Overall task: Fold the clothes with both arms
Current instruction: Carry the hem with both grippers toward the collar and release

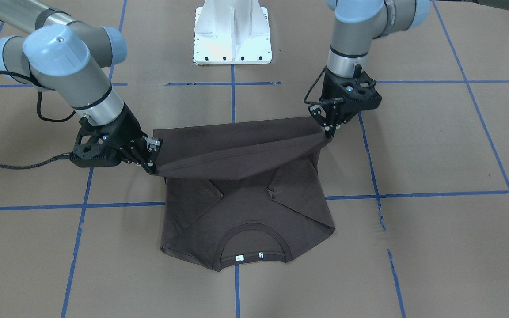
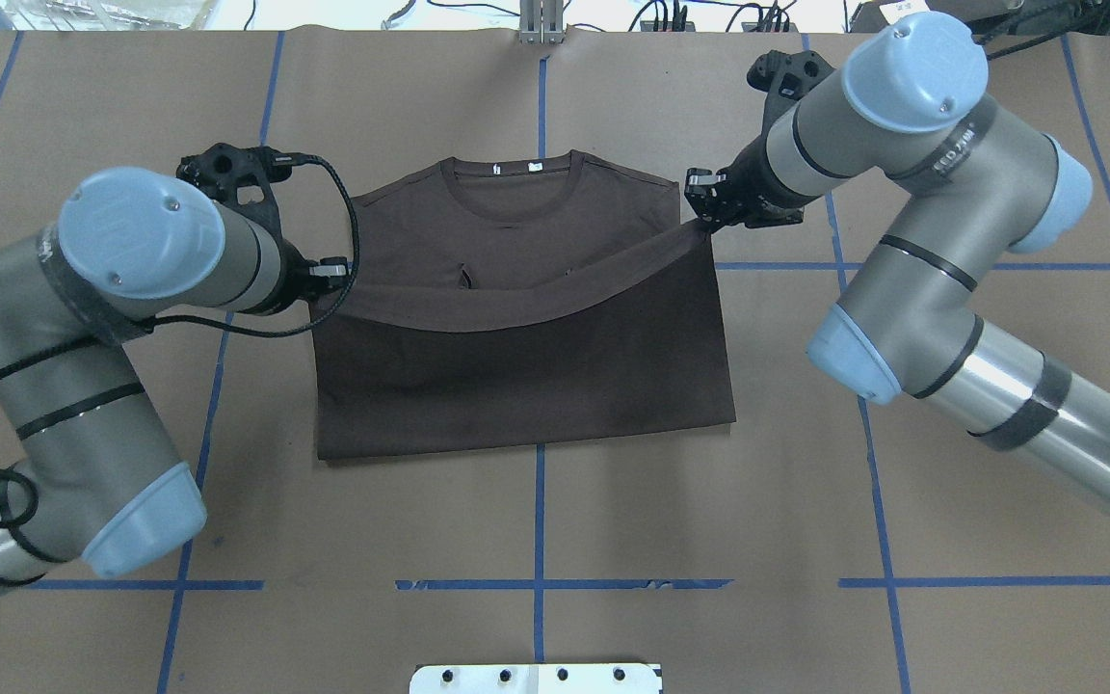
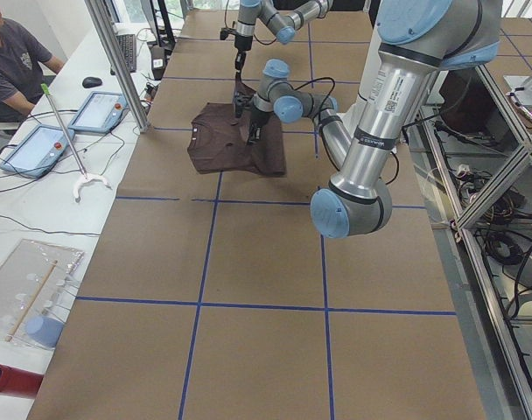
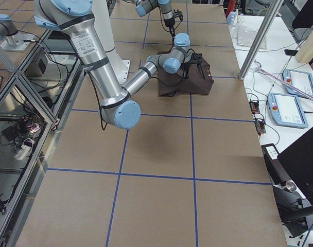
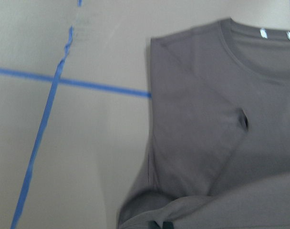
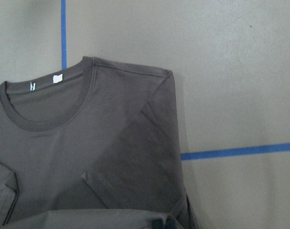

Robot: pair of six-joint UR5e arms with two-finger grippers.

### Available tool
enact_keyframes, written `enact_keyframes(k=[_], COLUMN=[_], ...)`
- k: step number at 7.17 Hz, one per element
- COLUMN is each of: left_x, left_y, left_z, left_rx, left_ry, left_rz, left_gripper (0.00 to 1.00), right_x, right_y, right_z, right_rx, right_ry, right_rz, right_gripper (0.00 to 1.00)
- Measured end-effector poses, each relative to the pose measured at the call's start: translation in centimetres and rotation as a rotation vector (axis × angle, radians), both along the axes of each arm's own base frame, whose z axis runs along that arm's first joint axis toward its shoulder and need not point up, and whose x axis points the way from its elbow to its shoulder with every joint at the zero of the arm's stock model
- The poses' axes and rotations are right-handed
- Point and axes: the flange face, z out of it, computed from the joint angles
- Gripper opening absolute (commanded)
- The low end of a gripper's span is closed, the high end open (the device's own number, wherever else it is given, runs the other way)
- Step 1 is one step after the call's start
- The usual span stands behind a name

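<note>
The dark grey-brown T-shirt (image 1: 245,212) lies on the brown table, sleeves folded inward, its round collar (image 2: 514,183) on the side far from the robot. My left gripper (image 2: 329,275) is shut on one corner of the shirt's hem. My right gripper (image 2: 704,217) is shut on the other corner. Both hold the hem off the table, so the lower part hangs as a sagging flap over the shirt's middle. In the front-facing view the left gripper (image 1: 330,128) is at the right and the right gripper (image 1: 150,165) at the left. The chest lettering is hidden.
The white pedestal base (image 1: 232,35) stands on the robot's side of the shirt. Blue tape lines (image 2: 538,520) mark a grid on the table. A seated operator (image 3: 12,61) and tablets (image 3: 95,109) are beyond the table's far edge.
</note>
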Motion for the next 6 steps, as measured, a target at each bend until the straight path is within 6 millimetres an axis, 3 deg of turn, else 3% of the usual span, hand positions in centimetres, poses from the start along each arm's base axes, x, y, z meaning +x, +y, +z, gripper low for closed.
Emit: enact_keyframes(k=[2,3,5,6], left_x=[-0.1,0.0,0.3,0.8], left_y=[-5.6,-7.5,-9.7,-10.5], left_z=[3.2,4.6,6.7,6.8], left_rx=[0.037,0.054,0.067,0.068], left_ry=[-0.028,-0.043,-0.06,-0.064], left_rz=[-0.027,-0.027,-0.028,-0.03], left_gripper=[0.0,0.0,0.0,0.0], right_x=[-0.9,-1.0,-1.1,-1.5], right_y=[-5.2,-7.4,-10.6,-11.6], right_z=[0.5,1.6,3.4,3.0], right_rx=[-0.014,-0.011,-0.02,-0.021], right_ry=[0.029,0.028,0.036,0.037], right_rz=[0.026,0.042,0.065,0.069], right_gripper=[0.0,0.0,0.0,0.0])
